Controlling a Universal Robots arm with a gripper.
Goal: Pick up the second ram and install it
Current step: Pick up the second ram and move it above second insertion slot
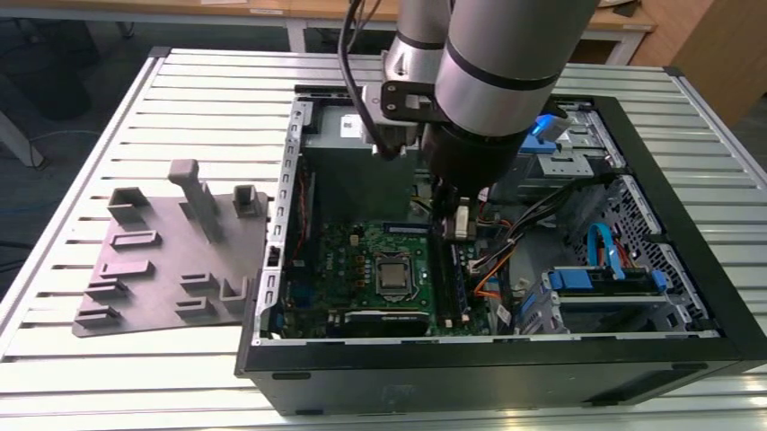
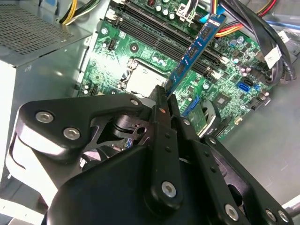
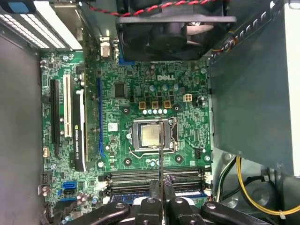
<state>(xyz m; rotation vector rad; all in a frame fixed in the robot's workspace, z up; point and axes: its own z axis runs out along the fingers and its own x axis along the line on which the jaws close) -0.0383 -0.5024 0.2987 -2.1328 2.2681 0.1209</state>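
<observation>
A black, open computer case (image 1: 504, 373) lies on a white slatted metal table (image 1: 192, 99) beside a grey plastic tray with upright posts (image 1: 144, 269). Light wooden desks (image 1: 287, 9) stand behind. The black gripper (image 2: 163, 97) is clamped on the slim blue ram strip (image 2: 194, 47), holding it over the green motherboard (image 3: 126, 103) by the black memory slots (image 3: 131, 177).

Silver-grey tubular arm (image 1: 498, 45), black cable (image 1: 354, 63) alongside, black linked claw (image 2: 162, 93) dotted with silver screw heads (image 2: 71, 133)
</observation>
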